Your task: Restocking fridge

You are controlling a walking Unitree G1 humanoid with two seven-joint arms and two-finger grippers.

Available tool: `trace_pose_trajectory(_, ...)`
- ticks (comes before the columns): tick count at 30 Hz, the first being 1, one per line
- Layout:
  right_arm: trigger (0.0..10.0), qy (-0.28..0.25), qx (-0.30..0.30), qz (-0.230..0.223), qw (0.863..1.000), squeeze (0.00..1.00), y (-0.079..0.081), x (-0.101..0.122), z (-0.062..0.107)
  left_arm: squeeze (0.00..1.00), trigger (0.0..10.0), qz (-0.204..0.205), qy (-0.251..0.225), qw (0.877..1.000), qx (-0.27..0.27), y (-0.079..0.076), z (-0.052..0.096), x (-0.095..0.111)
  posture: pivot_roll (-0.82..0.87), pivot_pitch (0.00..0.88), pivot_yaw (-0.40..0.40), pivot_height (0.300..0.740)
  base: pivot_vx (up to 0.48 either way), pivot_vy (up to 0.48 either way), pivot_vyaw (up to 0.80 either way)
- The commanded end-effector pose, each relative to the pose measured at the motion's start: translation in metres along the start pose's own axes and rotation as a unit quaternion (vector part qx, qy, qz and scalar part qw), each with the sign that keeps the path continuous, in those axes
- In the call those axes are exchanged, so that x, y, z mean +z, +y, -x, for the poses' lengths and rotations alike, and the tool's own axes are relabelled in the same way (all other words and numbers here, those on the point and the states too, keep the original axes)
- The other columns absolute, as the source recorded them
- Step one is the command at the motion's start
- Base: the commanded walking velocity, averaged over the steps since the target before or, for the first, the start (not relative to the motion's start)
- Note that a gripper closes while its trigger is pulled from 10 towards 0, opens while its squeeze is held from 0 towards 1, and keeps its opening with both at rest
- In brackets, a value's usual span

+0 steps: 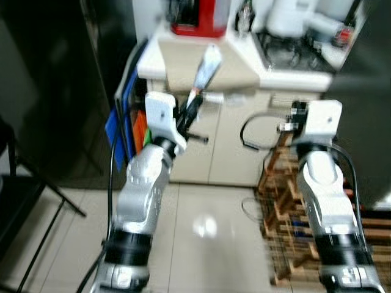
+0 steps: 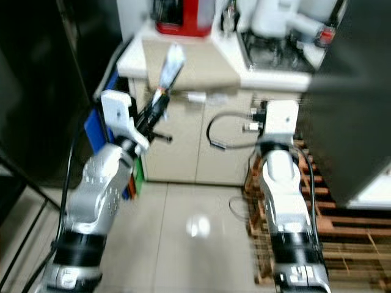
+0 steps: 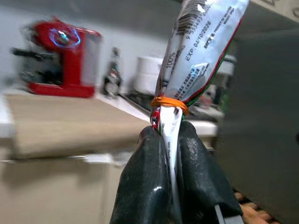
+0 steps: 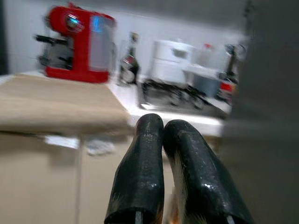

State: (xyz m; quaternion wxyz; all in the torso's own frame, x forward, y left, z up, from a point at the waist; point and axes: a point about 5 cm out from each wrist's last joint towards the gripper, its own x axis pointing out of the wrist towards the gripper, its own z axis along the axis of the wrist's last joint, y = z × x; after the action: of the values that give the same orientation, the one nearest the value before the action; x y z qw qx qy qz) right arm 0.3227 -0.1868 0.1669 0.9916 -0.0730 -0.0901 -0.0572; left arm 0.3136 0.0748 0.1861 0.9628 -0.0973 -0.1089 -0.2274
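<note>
Glossy foil packet (image 3: 201, 51), shiny black hand (image 3: 174, 140), slatted wood crate (image 1: 287, 207), glossy floor tiles (image 1: 201, 232).

Coffee machine (image 1: 197, 17) on counter (image 1: 208, 70)

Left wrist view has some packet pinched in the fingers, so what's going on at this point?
The robot stands facing a kitchen counter with a red coffee machine on it. Its left gripper is shut on a silvery packet tied with an orange rubber band, holding it up in front of the cabinets. The right gripper is raised alongside with its fingers closed on nothing. The head views are blurred.
</note>
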Motion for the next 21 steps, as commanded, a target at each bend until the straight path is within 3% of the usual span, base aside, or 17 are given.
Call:
trace_pose_trajectory(1, 10.0, -0.01, -0.011, 0.004, 1.0, 0.0, -0.007, 0.005, -0.002, 0.0, 10.0, 0.003, -0.014, 1.0, -0.017, -0.007, -0.004, 0.006, -0.13, 0.0, 0.007, 0.74, 0.0, -0.454, 0.0)
trace_pose_trajectory(21, 10.0, -0.006, -0.023, 0.013, 1.0, 0.0, -0.021, 0.0, 0.007, 0.0, 10.0, 0.016, 0.002, 1.0, -0.022, -0.004, 0.011, -0.004, -0.14, 0.0, 0.008, 0.74, 0.0, -0.452, 0.0)
